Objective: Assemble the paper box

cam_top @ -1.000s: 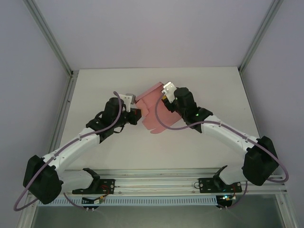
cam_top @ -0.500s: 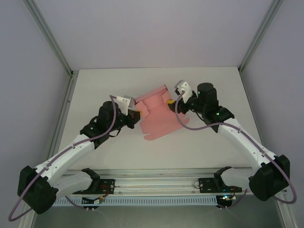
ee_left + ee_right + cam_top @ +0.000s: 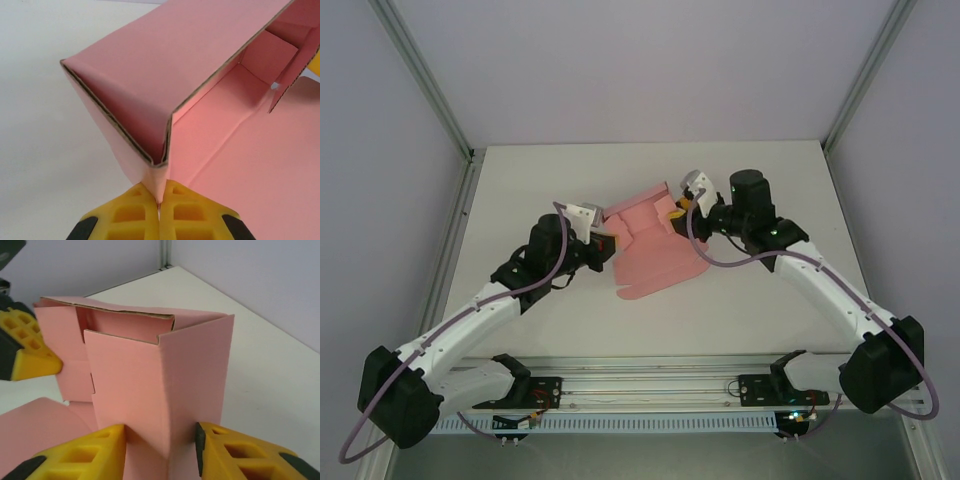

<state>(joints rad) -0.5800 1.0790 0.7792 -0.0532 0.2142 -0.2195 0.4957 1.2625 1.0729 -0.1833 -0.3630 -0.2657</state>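
Top external view: the paper box point(image 3: 650, 245), pink thin card only partly folded, is held above the white table point(image 3: 570, 190) between the two sets of fingers. Its flat panels spread toward the near edge, and its raised walls stand at the far side. The left gripper point(image 3: 608, 243) meets the card's left edge, and the right gripper point(image 3: 676, 211) meets its far right corner. From the left wrist, the yellow fingers point(image 3: 130, 217) are pressed together on a thin edge of card that runs down between their tips. Directly beyond the tips, a folded wall rises in a sharp crease and opens into a trough, with a small end compartment at its far end. To the left of the fingers, bare table shows. From the right wrist, the yellow fingers point(image 3: 85, 455) stand apart with an upright folded corner of the box between them. One pad lies at each face of that corner, and they are closing on it. Beyond this corner, a second wall stands with a notched top edge. To the left of it, a yellow fingertip of the other arm touches the box's far side wall. Both arms reach in from the near edge and angle toward each other, well away from the enclosure's grey posts point(image 3: 430, 90).
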